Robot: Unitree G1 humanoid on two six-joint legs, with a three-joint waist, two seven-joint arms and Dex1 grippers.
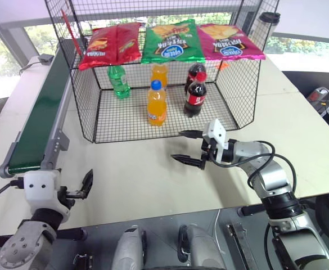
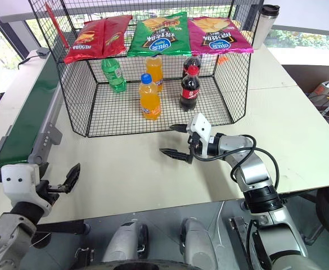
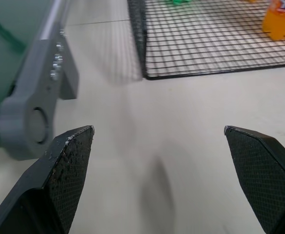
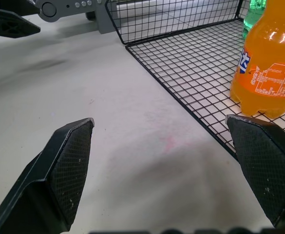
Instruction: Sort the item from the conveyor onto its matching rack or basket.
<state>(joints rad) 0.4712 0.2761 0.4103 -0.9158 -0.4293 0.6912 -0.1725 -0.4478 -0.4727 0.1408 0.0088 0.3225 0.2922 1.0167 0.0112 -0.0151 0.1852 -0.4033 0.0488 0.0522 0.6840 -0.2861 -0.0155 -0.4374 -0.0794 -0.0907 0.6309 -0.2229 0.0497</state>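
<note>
The conveyor [image 1: 43, 112] runs along the table's left side, and the stretch of dark green belt I can see carries nothing. The item is out of view. The black wire basket [image 1: 125, 126] stands at the table's middle back. At its back left is a green bottle [image 1: 118, 81] whose cap looks green. My right gripper [image 1: 178, 145] hovers open and empty just in front of the basket's front edge, pointing left. Near the conveyor's near end my left gripper [image 1: 79, 188] is low over the table, open and empty, its fingers [image 3: 71, 165] wide apart.
Two orange soda bottles [image 1: 156, 103] and two cola bottles [image 1: 195, 95] stand inside the basket. Chip bags [image 1: 170, 42] lie on its top. A tumbler [image 1: 268, 22] stands at the back right. Bare tabletop [image 1: 136, 169] lies between the two grippers.
</note>
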